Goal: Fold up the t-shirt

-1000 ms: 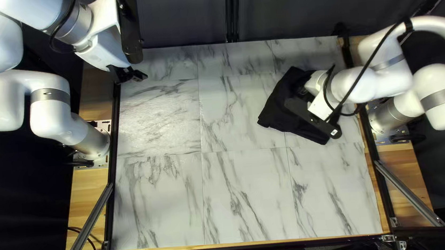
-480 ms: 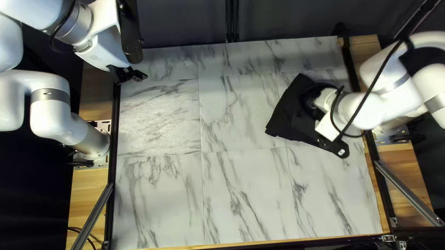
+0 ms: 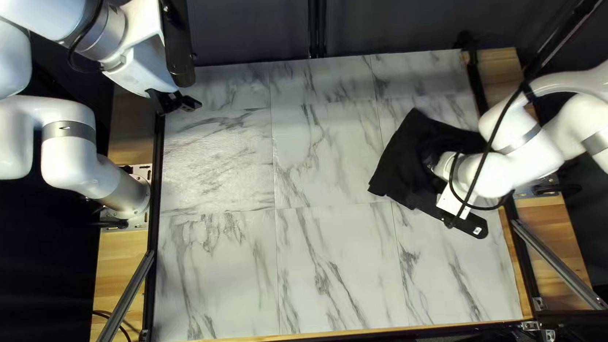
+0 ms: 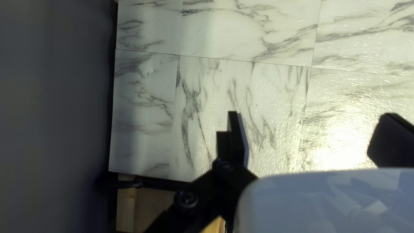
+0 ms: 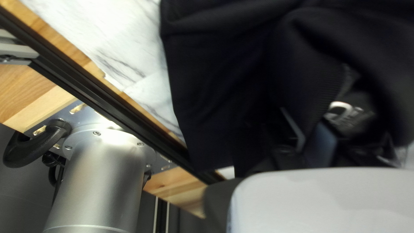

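A black shirt point(image 5: 215, 86) lies bunched around the right gripper point(image 5: 304, 118), pinched between its fingers; the left gripper point(image 4: 310, 115) has fingers wide apart, empty. Pulling slowly and low should limit creases.

- We have a black t-shirt point(image 3: 399, 166), rumpled, pinched in our right gripper point(image 3: 453, 202).
- Its ribbed band point(image 5: 330, 88) and a pale print point(image 5: 345, 113) show just ahead of that gripper.
- Loose, creased cloth spreads around and beside the gripper, partly on the table.
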`<state>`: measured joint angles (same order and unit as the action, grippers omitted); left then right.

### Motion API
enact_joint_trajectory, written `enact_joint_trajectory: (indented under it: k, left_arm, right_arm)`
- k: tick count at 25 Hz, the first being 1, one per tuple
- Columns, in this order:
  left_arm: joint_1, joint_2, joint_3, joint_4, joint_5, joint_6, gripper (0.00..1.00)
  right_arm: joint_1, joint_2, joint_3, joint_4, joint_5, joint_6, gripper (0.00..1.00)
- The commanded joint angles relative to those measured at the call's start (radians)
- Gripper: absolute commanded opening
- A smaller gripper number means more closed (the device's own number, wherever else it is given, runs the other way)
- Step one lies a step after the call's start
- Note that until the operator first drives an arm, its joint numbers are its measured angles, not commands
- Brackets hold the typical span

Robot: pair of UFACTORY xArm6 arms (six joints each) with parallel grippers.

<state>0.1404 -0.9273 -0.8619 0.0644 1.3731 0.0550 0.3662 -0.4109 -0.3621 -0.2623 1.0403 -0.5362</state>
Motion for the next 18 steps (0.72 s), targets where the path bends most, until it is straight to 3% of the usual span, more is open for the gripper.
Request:
enact_joint_trajectory:
  k: [1, 5, 10, 14, 18]
  left_arm:
    - [0.0, 0.0, 0.0, 0.0, 0.0, 0.0, 1.0]
    - [0.0, 0.0, 0.0, 0.0, 0.0, 0.0, 1.0]
    - [0.0, 0.0, 0.0, 0.0, 0.0, 0.0, 1.0]
    - [0.0, 0.0, 0.0, 0.0, 0.0, 0.0, 1.0]
    - [0.0, 0.0, 0.0, 0.0, 0.0, 0.0, 1.0]
  right_arm:
    - [-0.049, -0.089, 0.005, 0.017, 0.024, -0.064, 1.0]
    - [-0.088, -0.149, -0.026, -0.011, 0.068, -0.077, 1.0]
    - [-0.137, -0.117, -0.023, -0.037, 0.007, -0.104, 1.0]
    - [-0.086, -0.127, -0.003, -0.018, 0.002, -0.059, 1.0]
    - [0.012, -0.138, 0.012, -0.004, 0.025, 0.065, 1.0]
